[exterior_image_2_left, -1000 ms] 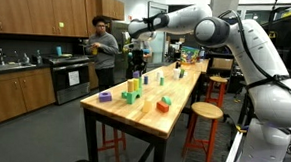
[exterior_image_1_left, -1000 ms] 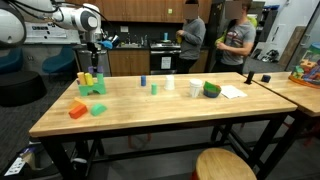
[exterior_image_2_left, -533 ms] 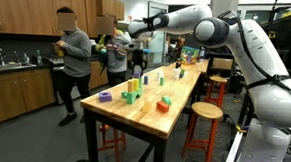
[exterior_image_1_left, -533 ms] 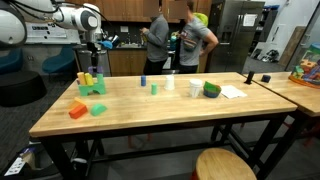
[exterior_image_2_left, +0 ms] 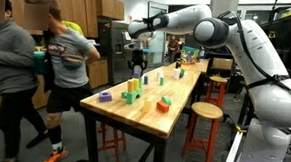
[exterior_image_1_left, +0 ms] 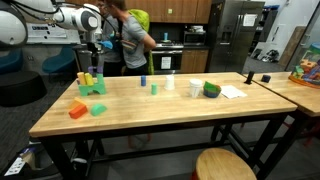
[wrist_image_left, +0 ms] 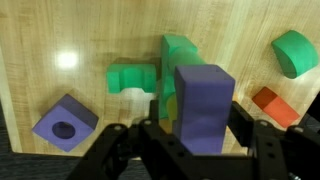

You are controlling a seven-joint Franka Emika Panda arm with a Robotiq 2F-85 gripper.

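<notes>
Purple block (wrist_image_left: 204,105) sits released from my end effector (wrist_image_left: 200,140), the two dark fingers opened away from its sides, and it rests on the upright pieces on the green arch block (wrist_image_left: 132,75) in the wrist view. It is a matte, squared-off prism with crisp edges, and from this angle it hides part of the arch. The arch is a smooth painted piece with a curved cut-out along one edge. It lies on the pale wooden surface (wrist_image_left: 60,30), where fine grain lines run under a bright spot of glare.

Below and left of the arch in the wrist view lies a purple cube (wrist_image_left: 64,124) with a round hole bored in its top face. Right of the arch I see a green half-round piece (wrist_image_left: 293,52), rounded on one side and flat on the other. Nearer the arch is a red piece (wrist_image_left: 268,100) (a finger cuts off its full shape). In an exterior view a yellow piece (exterior_image_1_left: 84,77) stands on top of the arch, under the end effector.
</notes>
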